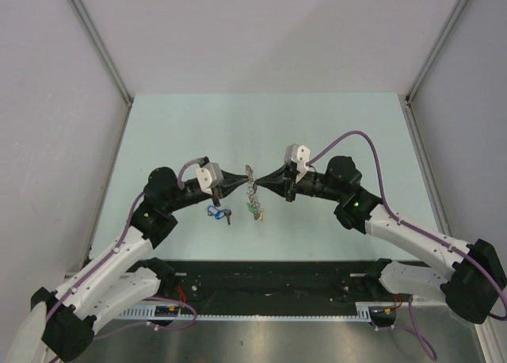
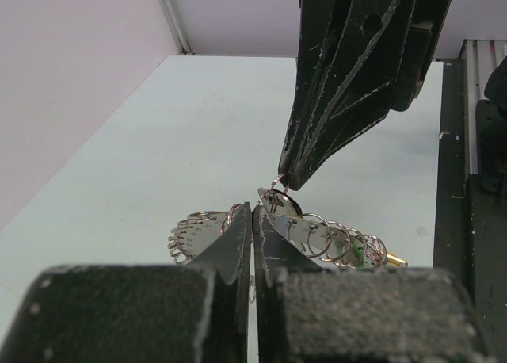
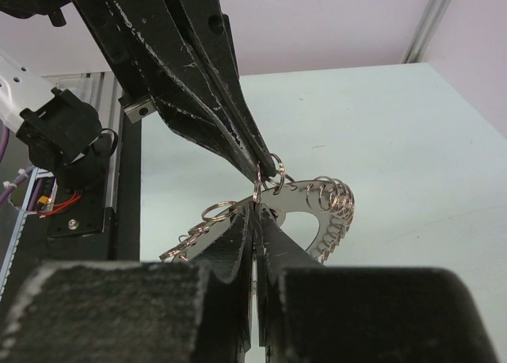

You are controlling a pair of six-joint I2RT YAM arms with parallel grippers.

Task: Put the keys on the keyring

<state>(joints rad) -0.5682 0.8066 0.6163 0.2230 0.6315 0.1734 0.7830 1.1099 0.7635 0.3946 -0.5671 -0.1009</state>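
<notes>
The keyring (image 1: pixel 253 195), a flat silvery ring fringed with small split rings, hangs between both grippers above the table, with green and yellow tags at its low end. My left gripper (image 1: pixel 244 178) is shut on its rim from the left. My right gripper (image 1: pixel 261 181) is shut on it from the right. The left wrist view shows my left gripper (image 2: pixel 253 208) clamping the keyring (image 2: pixel 305 230) and the right gripper (image 2: pixel 287 179) pinching its top. The right wrist view shows my right gripper (image 3: pixel 257 208) on the keyring (image 3: pixel 305 195), opposite the left gripper (image 3: pixel 265 169). The blue-tagged key (image 1: pixel 212 212) and the black-tagged key (image 1: pixel 227 215) lie on the table below my left gripper.
The pale green table (image 1: pixel 317 133) is walled by grey panels on three sides. A black rail (image 1: pixel 269 280) with cables runs along the near edge by the arm bases.
</notes>
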